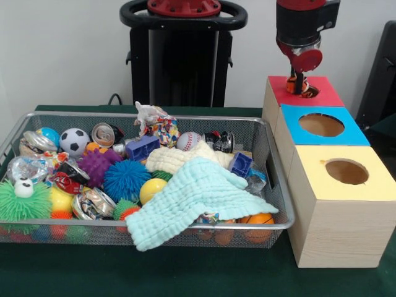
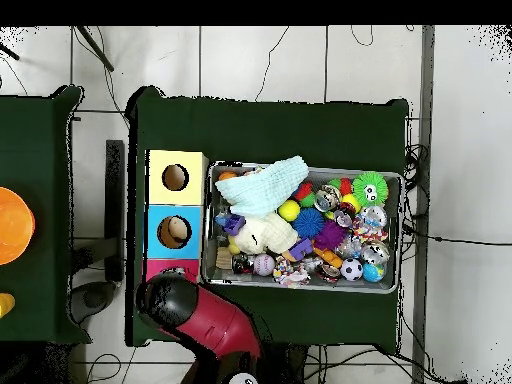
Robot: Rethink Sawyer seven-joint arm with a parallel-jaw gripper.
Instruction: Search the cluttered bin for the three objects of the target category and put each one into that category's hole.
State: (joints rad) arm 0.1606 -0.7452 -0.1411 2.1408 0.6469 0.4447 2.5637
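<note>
on the dark green desk (image 1: 185, 272) the nearest things are the yellow-topped box (image 1: 346, 204) at the right and the front rim of the bin (image 1: 185, 228), over which a pale blue knitted cloth (image 1: 195, 201) hangs. under that cloth at the front wall sits an orange basketball-patterned ball (image 1: 258, 219); to the left lie a green spiky toy with eyes (image 1: 23, 199), crushed cans, a yellow ball (image 1: 151, 189) and a blue spiky ball (image 1: 126, 179). further in are a cream cloth (image 1: 176, 158), a purple spiky ball (image 1: 98, 164), blue plastic blocks, then a soccer ball (image 1: 74, 142) and a baseball (image 1: 189, 140) by the far wall. beyond the yellow box comes the blue-topped box (image 1: 322, 125), and farthest the red-topped box, where the gripper (image 1: 301, 88) hangs right over the hole (image 1: 304, 91). something orange and black shows at its tip at the hole's mouth, but i cannot tell how far apart the fingers are or whether they grip it. the risk, i judge, is that a piece let go off-centre catches the hole's edge and rolls off the red top; later, both cloths could hide targets or snag.
</note>
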